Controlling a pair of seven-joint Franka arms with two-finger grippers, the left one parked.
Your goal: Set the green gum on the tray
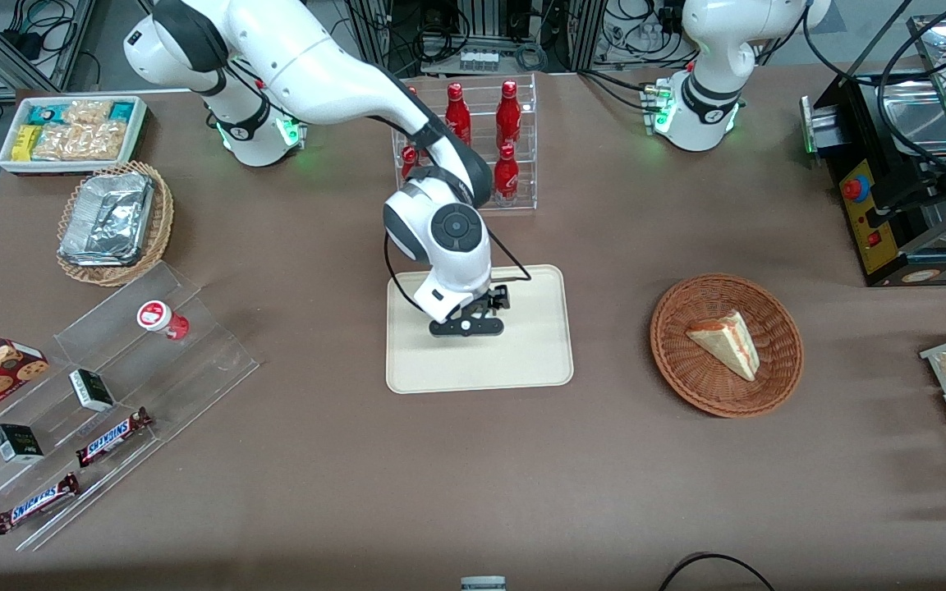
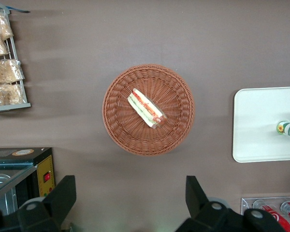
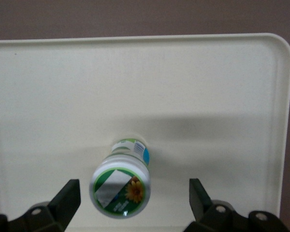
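The green gum (image 3: 120, 186), a small bottle whose white lid bears a green-and-orange round mark, stands on the cream tray (image 3: 183, 87). My gripper (image 3: 134, 198) hangs just above it, open. The bottle sits between the two black fingers (image 3: 67, 198), nearer to one of them and touching neither. In the front view the gripper (image 1: 466, 327) is over the middle of the tray (image 1: 522, 361) and hides the bottle. The left wrist view shows the gum (image 2: 289, 129) on the tray (image 2: 261, 121).
A red-bodied gum bottle (image 1: 163, 318) sits on a clear stepped stand with Snickers bars (image 1: 112, 437) toward the working arm's end. A wicker basket (image 1: 678, 361) holding a sandwich lies toward the parked arm's end. A clear rack of red bottles (image 1: 481, 139) stands farther from the camera than the tray.
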